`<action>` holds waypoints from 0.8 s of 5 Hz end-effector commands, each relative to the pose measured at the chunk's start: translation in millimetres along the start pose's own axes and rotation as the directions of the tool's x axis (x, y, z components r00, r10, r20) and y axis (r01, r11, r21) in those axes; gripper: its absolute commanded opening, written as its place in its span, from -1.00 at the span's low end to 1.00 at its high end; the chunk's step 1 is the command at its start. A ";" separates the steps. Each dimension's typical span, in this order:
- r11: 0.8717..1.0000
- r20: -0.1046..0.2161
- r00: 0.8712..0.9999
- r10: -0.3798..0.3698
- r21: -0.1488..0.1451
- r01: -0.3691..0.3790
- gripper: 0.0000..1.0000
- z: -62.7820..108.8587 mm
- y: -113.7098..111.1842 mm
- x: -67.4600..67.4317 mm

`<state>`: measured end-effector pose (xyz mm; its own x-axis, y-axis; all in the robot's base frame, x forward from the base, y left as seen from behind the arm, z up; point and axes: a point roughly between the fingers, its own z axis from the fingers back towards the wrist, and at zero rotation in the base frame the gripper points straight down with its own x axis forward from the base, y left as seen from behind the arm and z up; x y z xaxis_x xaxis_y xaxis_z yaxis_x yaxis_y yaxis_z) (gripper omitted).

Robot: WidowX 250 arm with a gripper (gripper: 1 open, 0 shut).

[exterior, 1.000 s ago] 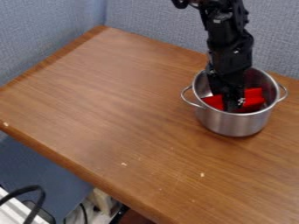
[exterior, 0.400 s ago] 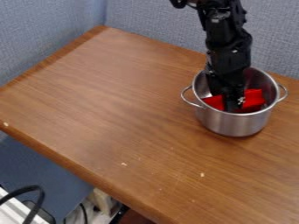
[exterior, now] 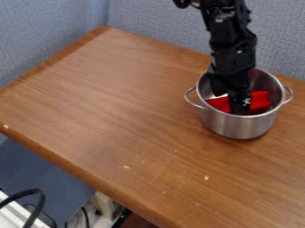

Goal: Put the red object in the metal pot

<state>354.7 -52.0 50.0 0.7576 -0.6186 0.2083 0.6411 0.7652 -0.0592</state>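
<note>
Taking the whole view as a clock face with 12 at the top, the pot (exterior: 236,126) stands upright on the table (exterior: 131,116) at 3 o'clock. It is shiny metal, with one small handle (exterior: 191,98) at its own 9 o'clock and another (exterior: 287,93) between its 2 and 3. The block (exterior: 259,100) is inside the pot, low down and below the rim. Its red shows on both sides of the dark fingers, with the larger patch toward the pot's 3 o'clock and a smaller one toward 8. The middle of it is hidden.

The arm (exterior: 224,20) is black and comes in from 1 o'clock, reaching down into the pot. The gripper (exterior: 237,103) is inside the rim, right at the block. Whether its fingers are spread or pressed together I cannot tell, nor whether they pinch the block, since dark parts overlap there.

The table is brown wood, with a far corner toward 11 o'clock and a few pale specks, one (exterior: 127,166) near 7. Blue-grey walls (exterior: 53,27) rise behind it. At 8 o'clock, beyond the table's edge, a black cable (exterior: 41,198) curves over something white (exterior: 14,215)
</note>
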 end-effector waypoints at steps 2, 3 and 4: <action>0.999 0.096 0.995 0.008 0.045 -0.013 -1.00 34.2 6.8 15.1; 0.999 0.104 0.994 0.017 0.042 -0.022 1.00 38.3 7.3 14.6; 0.999 0.110 0.994 0.027 0.039 -0.031 1.00 42.1 7.9 14.0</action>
<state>355.8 -50.6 60.9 0.7720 -0.5915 0.2327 0.6207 0.7804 -0.0754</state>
